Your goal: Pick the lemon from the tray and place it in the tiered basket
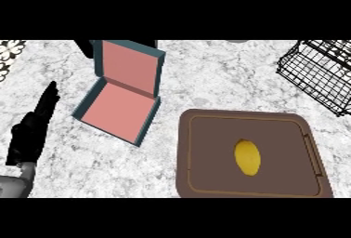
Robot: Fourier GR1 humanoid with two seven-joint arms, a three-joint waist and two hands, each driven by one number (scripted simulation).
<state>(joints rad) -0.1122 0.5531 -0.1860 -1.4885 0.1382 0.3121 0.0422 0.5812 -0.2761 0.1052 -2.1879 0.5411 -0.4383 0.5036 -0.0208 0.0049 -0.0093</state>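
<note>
The marbled desk (226,74) fills the frame and carries everything. The largest thing on it is the brown tray (205,153), sitting in the lower right of the frame with a raised rim that keeps its contents from rolling off. Next in size is the open teal box (123,88) with a pink lining, in the upper left of centre; its lid stands up and it holds nothing, so it looks like a bystander to this job. The black wire tiered basket (319,74) shows only partly at the upper right edge, apart from the tray's far corner; that is where the fruit must end up.

The left hand (31,130) rests at the left edge, fingers straight and pointing up, holding nothing. The right hand does not show at all.

Smallest is the lemon (247,157), lying lengthwise near the tray's middle, untouched and free on all sides. The pick has not begun; since the lemon and the basket both lie on the right, the right hand seems the natural one to fetch it.
</note>
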